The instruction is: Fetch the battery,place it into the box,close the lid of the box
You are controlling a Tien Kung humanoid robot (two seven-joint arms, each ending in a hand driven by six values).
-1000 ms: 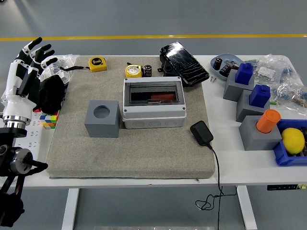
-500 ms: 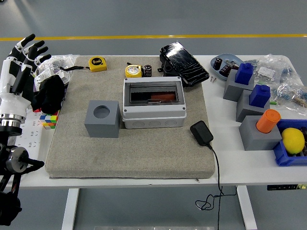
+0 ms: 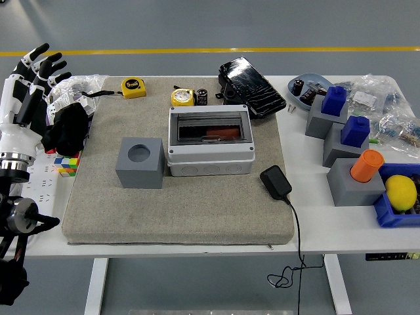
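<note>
- My left hand had drifted further out toward 9 o'clock than a second earlier, fingers spread, holding nothing; no approach begun.
- Battery, a small black cylinder, stood at 12 o'clock beside the yellow tape measure, just beyond the box.
- Box lid appeared down already; it likely needs opening first.
- Grey block sat at the box's 9 o'clock, black charger at its 4 o'clock.

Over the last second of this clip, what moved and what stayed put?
Both hands moved slightly: the left drew back toward the picture's left edge, off the mat, fingers spread and holding nothing. Nothing was grasped or released. The box, with its lid shut, the grey block and the charger kept their places.
</note>
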